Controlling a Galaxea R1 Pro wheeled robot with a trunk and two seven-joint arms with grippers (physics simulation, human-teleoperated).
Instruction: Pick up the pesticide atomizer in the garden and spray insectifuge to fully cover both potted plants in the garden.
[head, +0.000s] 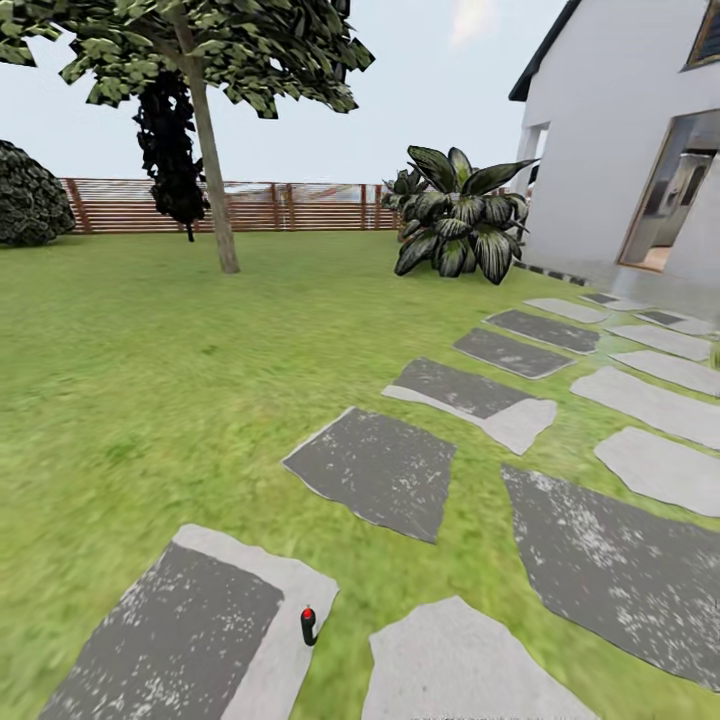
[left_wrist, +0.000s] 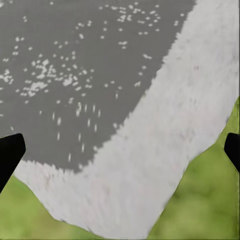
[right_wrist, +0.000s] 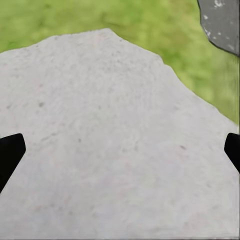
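While both sets of fingers are spread wide with nothing held, the left gripper (left_wrist: 120, 147) is seen over a speckled dark stone (left_wrist: 75, 65), the right gripper (right_wrist: 120, 150) over a pale stone (right_wrist: 110, 150). A small dark bottle (head: 309, 626) with a red top is seen at a stone's edge on the lawn (head: 150, 380).

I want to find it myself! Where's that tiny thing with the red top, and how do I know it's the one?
Find the big stepping stone at the lower left of the head view, dark with a pale border. At its right edge, by the grass, stands a small dark bottle-like thing. Nothing else nearby stands upright or has a red tip.
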